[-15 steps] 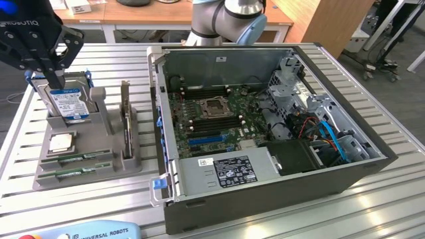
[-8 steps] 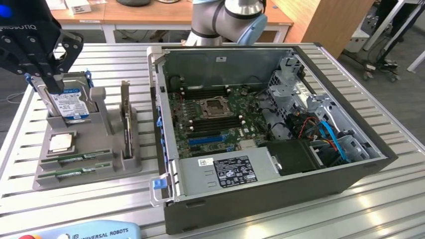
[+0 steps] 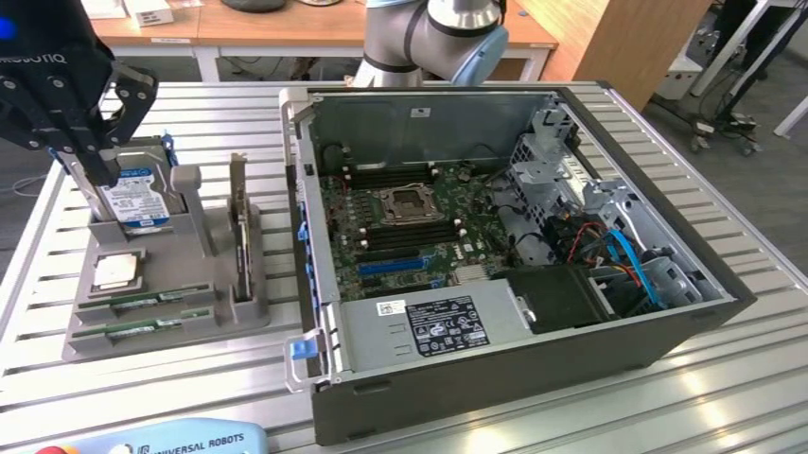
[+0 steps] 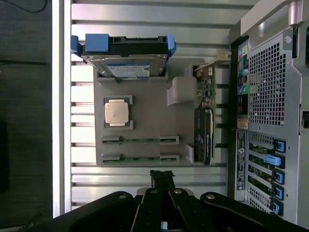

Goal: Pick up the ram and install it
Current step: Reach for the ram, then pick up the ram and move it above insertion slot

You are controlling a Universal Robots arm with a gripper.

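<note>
Two ram sticks lie side by side in slots at the front of a grey holder tray (image 3: 189, 326): one ram stick (image 3: 158, 301) (image 4: 140, 140) and a second ram stick (image 3: 154, 325) (image 4: 140, 158) beside it. Both are thin green boards. My gripper (image 3: 91, 178) (image 4: 161, 176) hangs above the tray on the exterior view's left, fingers shut together and holding nothing. It is well clear of both sticks. The open computer case (image 3: 505, 378) lies on the exterior view's right, its motherboard (image 3: 404, 213) exposed.
The tray also holds a silver hard drive with a blue label (image 3: 132, 200) (image 4: 128, 70), a square processor chip (image 3: 116, 271) (image 4: 118, 112) and an upright expansion card (image 3: 237, 227) (image 4: 205, 137). A slatted metal table (image 3: 151, 397) carries everything. A teach pendant (image 3: 165, 440) lies at the front edge.
</note>
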